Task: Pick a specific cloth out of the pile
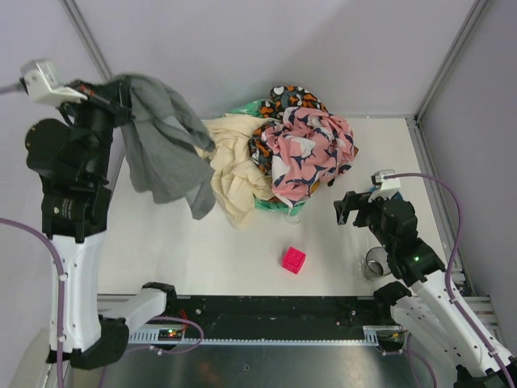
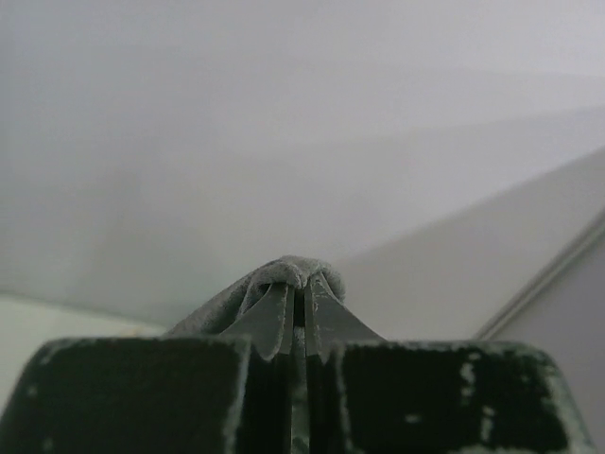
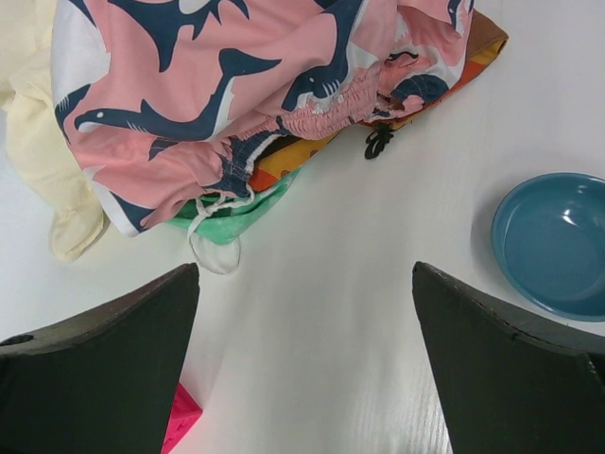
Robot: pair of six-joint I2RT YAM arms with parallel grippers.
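My left gripper point(image 1: 121, 95) is shut on the plain grey cloth point(image 1: 166, 145) and holds it raised at the far left. The cloth hangs down from the gripper, its right edge over the cream cloth point(image 1: 238, 174). In the left wrist view the jaws point(image 2: 299, 295) pinch a fold of the grey cloth point(image 2: 284, 270). The pile point(image 1: 299, 153) of pink-and-navy, orange-brown, cream and mint fabrics lies at the back middle of the table. My right gripper point(image 1: 347, 206) is open and empty just right of the pile. In its wrist view the gripper point(image 3: 307, 279) hovers over bare table below the pink cloth point(image 3: 236, 76).
A pink cube point(image 1: 293, 259) sits in front of the pile and shows in the right wrist view point(image 3: 180, 421). A blue bowl point(image 3: 553, 241) lies right of the pile. A round greyish container point(image 1: 376, 263) stands by the right arm. Walls enclose the table's back and sides.
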